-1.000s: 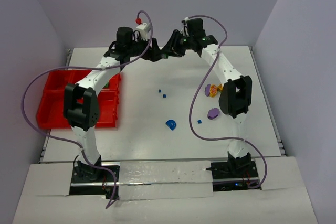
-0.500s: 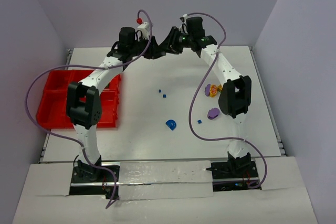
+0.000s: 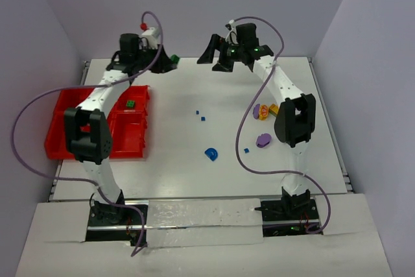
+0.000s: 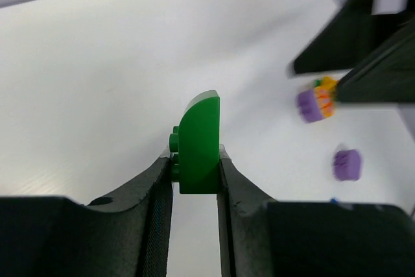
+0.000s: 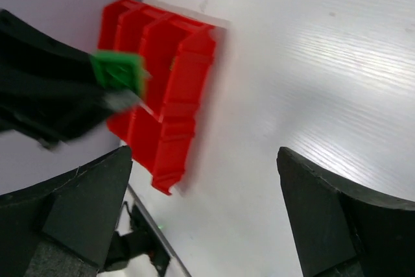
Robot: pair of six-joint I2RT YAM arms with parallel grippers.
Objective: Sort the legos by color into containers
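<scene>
Our left end effector (image 4: 194, 160) is pinched shut on a green rounded lego (image 4: 200, 128), up near the far edge of the desk (image 3: 175, 173), just past the far right corner of the red bins (image 3: 61, 148) that sit along the left edge. Here's the worry: the fingers (image 4: 161, 180) only catch the brick's lower part, with most of it sticking out beyond the tips, so a quick swing could twist it or pop it free onto the desk. Letting go now would miss the bins altogether, and another green lego (image 3: 130, 104) already lies in the far right compartment, so we judge that's the target and a neighbouring bin would be a mis-sort. Our right end effector (image 5: 204, 154) hangs spread wide and empty close by, so a clash is possible.
</scene>
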